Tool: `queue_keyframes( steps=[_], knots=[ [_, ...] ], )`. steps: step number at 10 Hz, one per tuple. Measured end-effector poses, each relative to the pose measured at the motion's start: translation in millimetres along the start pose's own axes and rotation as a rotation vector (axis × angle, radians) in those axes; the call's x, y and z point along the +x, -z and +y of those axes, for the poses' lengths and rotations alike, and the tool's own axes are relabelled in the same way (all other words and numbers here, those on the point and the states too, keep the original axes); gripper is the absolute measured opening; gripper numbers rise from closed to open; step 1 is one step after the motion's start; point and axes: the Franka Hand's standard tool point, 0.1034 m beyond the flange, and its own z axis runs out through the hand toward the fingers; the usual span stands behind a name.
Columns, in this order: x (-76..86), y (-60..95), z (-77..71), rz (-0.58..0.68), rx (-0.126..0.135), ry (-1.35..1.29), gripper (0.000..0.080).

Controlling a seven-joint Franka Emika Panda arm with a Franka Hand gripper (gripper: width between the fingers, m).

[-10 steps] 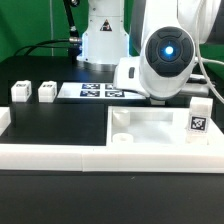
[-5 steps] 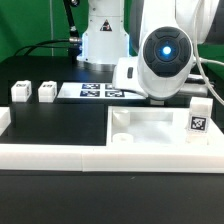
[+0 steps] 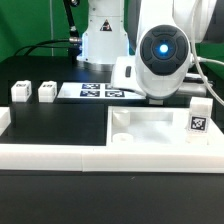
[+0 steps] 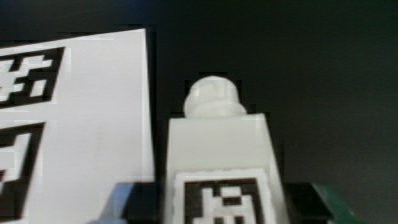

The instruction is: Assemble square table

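Observation:
The white square tabletop (image 3: 150,128) lies at the front of the exterior view's right, rim up, with a round socket (image 3: 120,118) showing at its near-left corner. A tagged white leg (image 3: 201,118) stands upright at its right end; I cannot tell whether it sits in a socket. Two more legs (image 3: 20,93) (image 3: 47,93) stand apart on the black table at the left. The arm's round wrist housing (image 3: 162,55) hides the gripper there. In the wrist view my gripper (image 4: 221,203) is shut on a tagged leg (image 4: 219,150), dark fingers (image 4: 150,202) against both its sides, its threaded tip (image 4: 214,97) pointing away.
The marker board (image 3: 100,92) lies flat behind the tabletop and fills one side of the wrist view (image 4: 71,120) beside the held leg. A long low white border wall (image 3: 55,152) runs along the front edge. The robot base (image 3: 103,35) and cables stand at the back.
The wrist housing has shifted slightly toward the exterior view's left. The legs, the tabletop and the marker board have not moved.

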Motion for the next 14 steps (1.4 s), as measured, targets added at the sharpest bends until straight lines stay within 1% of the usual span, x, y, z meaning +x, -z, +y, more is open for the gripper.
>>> queue_keyframes(
  steps=[1, 2, 3, 4, 5, 7, 8, 9, 10, 11, 12, 14],
  knots=[
    [-10.9, 26.7, 7.2, 0.038, -0.009, 0.021, 0.0287],
    [-24.8, 48.7, 16.8, 0.07, -0.014, 0.048, 0.0287],
    [-37.2, 60.0, 26.5, 0.102, -0.017, 0.05, 0.0287],
    [-40.6, 62.6, 30.7, 0.117, -0.022, 0.046, 0.0287],
    [-34.1, 63.4, 29.1, 0.158, -0.022, 0.048, 0.0287],
    [-31.1, 68.9, 26.9, 0.295, -0.01, 0.06, 0.0287],
    [-29.2, 77.2, 28.0, 0.355, -0.005, 0.069, 0.0287],
    [-21.0, 112.3, 30.4, 0.48, -0.001, 0.086, 0.0287],
    [-14.4, 147.2, 26.5, 0.636, 0.011, 0.097, 0.0287],
    [-14.7, 170.1, 22.4, 0.748, -0.006, 0.118, 0.0287],
    [-18.3, 182.6, 18.2, 0.837, -0.05, 0.152, 0.0287],
    [-12.8, 180.4, 18.2, 0.983, -0.037, 0.158, 0.0287]
  ],
)
